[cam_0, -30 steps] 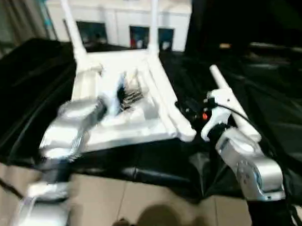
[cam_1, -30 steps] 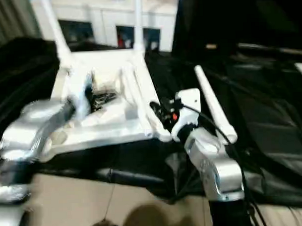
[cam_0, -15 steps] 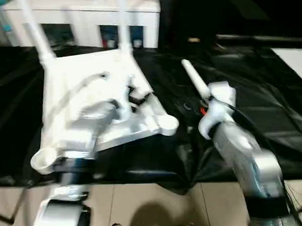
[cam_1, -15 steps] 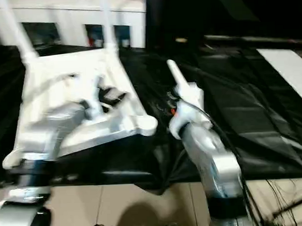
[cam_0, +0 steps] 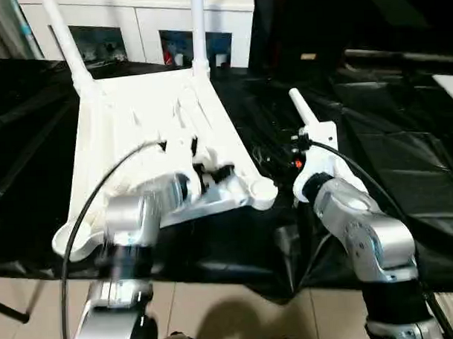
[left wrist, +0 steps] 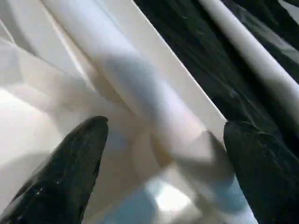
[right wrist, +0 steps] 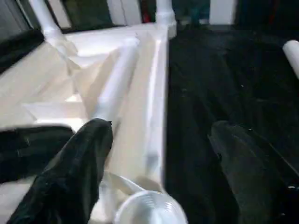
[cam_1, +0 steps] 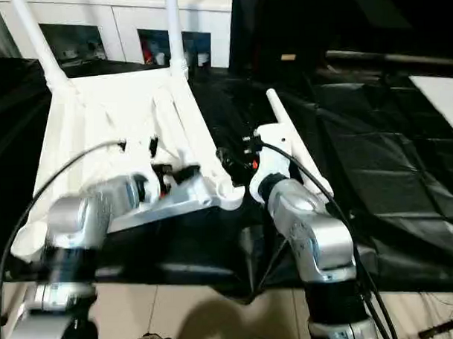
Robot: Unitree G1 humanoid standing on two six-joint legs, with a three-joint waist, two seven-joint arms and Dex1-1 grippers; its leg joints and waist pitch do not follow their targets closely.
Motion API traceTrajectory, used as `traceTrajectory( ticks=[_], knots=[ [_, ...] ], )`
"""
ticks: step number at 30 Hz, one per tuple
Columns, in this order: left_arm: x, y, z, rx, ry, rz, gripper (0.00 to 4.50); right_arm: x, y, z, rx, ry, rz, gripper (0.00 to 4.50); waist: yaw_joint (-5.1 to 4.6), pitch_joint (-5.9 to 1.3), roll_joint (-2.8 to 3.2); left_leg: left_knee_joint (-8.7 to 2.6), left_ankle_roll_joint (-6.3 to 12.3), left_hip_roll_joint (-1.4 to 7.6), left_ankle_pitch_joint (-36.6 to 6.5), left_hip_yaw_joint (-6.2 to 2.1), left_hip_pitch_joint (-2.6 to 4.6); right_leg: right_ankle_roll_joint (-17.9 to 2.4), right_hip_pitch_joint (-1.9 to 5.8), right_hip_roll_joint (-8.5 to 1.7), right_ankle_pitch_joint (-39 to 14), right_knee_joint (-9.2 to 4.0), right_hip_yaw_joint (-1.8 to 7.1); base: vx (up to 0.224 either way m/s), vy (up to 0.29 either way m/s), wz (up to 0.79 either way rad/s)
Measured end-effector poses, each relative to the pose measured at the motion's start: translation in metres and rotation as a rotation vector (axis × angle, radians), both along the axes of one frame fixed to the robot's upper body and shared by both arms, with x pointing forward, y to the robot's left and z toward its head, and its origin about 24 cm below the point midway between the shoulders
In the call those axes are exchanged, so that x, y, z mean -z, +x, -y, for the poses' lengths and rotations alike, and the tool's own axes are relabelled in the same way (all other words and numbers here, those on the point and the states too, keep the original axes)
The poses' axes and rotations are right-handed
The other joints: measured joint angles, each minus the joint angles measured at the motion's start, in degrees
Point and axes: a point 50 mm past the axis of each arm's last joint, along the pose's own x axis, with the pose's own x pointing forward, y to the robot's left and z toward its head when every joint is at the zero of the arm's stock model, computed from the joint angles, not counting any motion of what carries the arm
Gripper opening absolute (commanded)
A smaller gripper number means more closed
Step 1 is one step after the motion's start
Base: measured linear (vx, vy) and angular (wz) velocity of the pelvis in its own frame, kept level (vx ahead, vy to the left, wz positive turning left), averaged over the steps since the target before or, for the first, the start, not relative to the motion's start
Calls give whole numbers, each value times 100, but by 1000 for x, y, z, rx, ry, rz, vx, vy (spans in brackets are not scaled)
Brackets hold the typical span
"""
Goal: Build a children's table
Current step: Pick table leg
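a black sheet (cam_0: 405, 171) covers the bench. on it the tabletop (cam_0: 114, 144) lies underside up. four legs are counted: two upright in its far sockets, one lying loose on its ribs (right wrist: 117, 79), one beside it (cam_0: 302, 111). both the left gripper (left wrist: 163, 140) and right gripper (right wrist: 159, 140) are spread, holding nothing. the legs are judged light, stiff and smooth, best gripped mid-shaft.

Smooth white plastic tabletop (cam_0: 136, 135) lies on glossy, crinkled black sheeting (cam_0: 405, 156); forearms (cam_0: 370, 239) brushed silver metal.

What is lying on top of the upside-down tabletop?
A loose white leg lies along the ribbed underside of the tabletop. The left gripper hovers over it, open, and hides part of the near end.
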Motion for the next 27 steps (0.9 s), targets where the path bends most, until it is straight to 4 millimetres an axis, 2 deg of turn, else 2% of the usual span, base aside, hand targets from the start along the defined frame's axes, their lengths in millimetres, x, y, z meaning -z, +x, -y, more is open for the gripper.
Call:
traceTrajectory(
  ticks=[2, 6, 15, 17, 21, 23, 25, 27],
  knots=[
    [0, 3, 3, 2, -7, -12, 450, 2, -3, 1, 13, -14, -11, 410, 17, -6, 21, -36, -16, 2, 12, 2, -16, 12, -30, 3, -21, 0, -4, 73, -30, 0],
    [1, 6, 8, -6, -57, -43, 450, 7, -7, 1, 31, -26, -45, 410, 32, -18, 55, -38, 34, 24, 58, 0, -97, -18, -104, 14, -40, 8, -30, 42, -13, -1],
    [1, 8, 2, 12, 0, -36, 450, 9, -10, 0, 46, -77, -67, 410, 32, -14, 89, -37, 4, 31, 43, 5, -74, -42, -78, 12, -42, 7, -34, 0, 0, 0],
    [1, 8, -1, 6, -4, -38, 423, 10, -11, 0, 46, -96, -79, 415, 33, -14, 96, -38, 1, 31, 44, 6, -73, -42, -77, 11, -34, 8, -35, 0, 0, 0],
    [2, 9, -5, 9, -3, -44, 402, 12, -11, 0, 48, -119, -95, 415, 35, -31, 125, -38, -4, 32, 47, 5, -73, -40, -76, 11, -23, 8, -35, 0, 0, 0],
    [4, 10, -8, 22, -4, -54, 377, 11, -11, -1, 43, -132, -101, 415, 26, -48, 152, -38, -9, 32, 50, 5, -72, -39, -77, 11, -19, 8, -35, 0, 0, 0],
    [4, 9, -11, 51, -3, -68, 373, 11, -10, -1, 43, -150, -103, 415, 31, -63, 175, -39, -13, 33, 53, 5, -72, -38, -78, 11, -19, 10, -36, 0, 0, 0],
    [6, 6, -13, 83, -3, -104, 345, 11, -10, -2, 39, -154, -109, 415, 37, -76, 197, -39, -13, 33, 53, 5, -72, -38, -78, 11, -19, 10, -37, 0, 0, 0]
  ],
)
